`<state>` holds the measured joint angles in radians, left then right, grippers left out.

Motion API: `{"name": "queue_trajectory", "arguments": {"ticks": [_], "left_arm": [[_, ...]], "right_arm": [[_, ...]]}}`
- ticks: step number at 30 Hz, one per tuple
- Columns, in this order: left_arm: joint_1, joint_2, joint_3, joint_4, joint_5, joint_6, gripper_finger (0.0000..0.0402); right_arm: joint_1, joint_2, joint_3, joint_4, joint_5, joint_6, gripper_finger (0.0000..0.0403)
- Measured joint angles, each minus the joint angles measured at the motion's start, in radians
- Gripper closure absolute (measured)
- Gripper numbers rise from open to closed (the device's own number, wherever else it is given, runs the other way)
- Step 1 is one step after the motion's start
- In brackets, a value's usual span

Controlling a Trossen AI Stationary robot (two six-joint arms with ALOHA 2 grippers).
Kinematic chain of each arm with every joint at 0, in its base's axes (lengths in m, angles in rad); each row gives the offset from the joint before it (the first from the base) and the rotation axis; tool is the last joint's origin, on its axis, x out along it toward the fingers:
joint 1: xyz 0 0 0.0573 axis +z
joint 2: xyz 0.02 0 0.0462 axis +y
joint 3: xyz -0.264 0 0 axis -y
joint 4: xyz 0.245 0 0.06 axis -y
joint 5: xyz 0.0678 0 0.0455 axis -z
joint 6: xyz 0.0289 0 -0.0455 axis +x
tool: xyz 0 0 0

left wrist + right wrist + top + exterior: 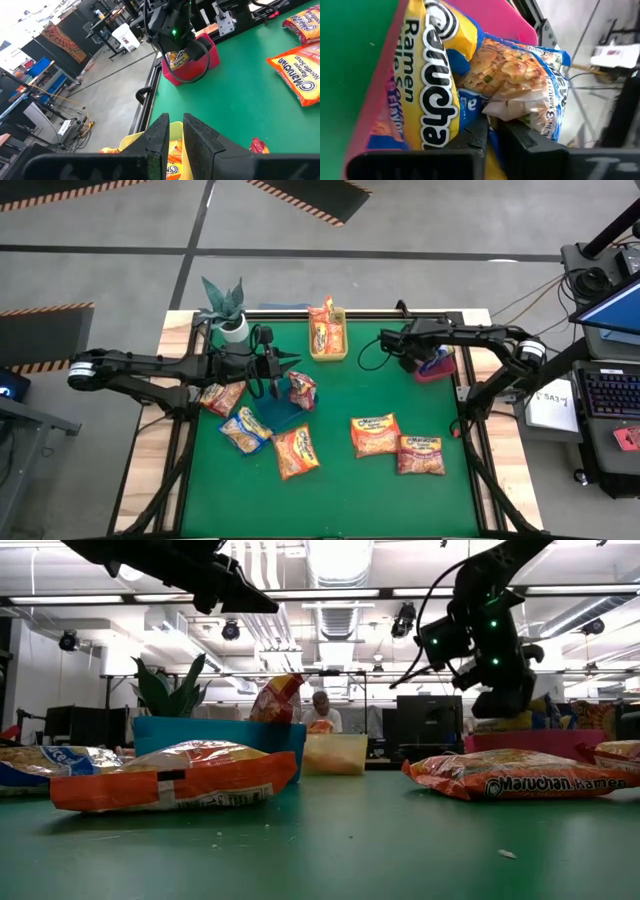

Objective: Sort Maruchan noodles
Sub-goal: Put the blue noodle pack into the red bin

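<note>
Orange-yellow and red-pink Maruchan packets lie flat on the green mat [375,435] [420,455] [296,450] [245,428] [222,395]. One packet [302,388] leans on the blue bin [280,412]. More stand in the yellow bin [328,338]. My left gripper [288,368] [176,134] hovers shut and empty above the blue bin. My right gripper [418,356] [492,136] reaches down into the pink bin [438,368] [515,20], shut on a blue-edged packet [520,75] beside an orange-yellow one [427,85]. My right gripper pinches the blue-edged packet by its crimped end [504,108] between the two fingers, coming from above into the pink bin. The packet lies ahead of the fingers inside the bin, against the orange-yellow packet. The fingers hide the contact itself.
A potted plant [228,310] stands at the far left corner. A black cable [372,352] loops above the mat from the right arm. Open mat lies between the yellow bin and the front packets. A person [320,712] sits beyond the far edge.
</note>
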<state>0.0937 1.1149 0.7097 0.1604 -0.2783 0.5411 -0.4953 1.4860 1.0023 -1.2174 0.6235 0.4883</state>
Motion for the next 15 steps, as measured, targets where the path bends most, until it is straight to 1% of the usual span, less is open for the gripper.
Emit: {"name": "queue_trajectory", "arguments": {"ticks": [6, 8, 12, 15], "left_arm": [[0.0, 0.0, 0.0, 0.002, 0.0, 0.008, 0.0363], [0.0, -0.001, 0.0, 0.002, 0.0, 0.008, 0.0363], [0.0, -0.002, 0.0, 0.002, 0.0, 0.014, 0.0363], [0.0, -0.002, 0.0, 0.002, 0.0, 0.022, 0.0363]], "right_arm": [[0.0, -0.001, 0.042, -0.013, -0.013, 0.027, 0.031], [0.0, -0.005, 0.066, -0.028, -0.013, 0.029, 0.0295], [0.0, -0.016, 0.118, -0.049, -0.007, 0.035, 0.0287], [-0.011, -0.018, 0.139, -0.043, -0.001, 0.037, 0.0299]]}}
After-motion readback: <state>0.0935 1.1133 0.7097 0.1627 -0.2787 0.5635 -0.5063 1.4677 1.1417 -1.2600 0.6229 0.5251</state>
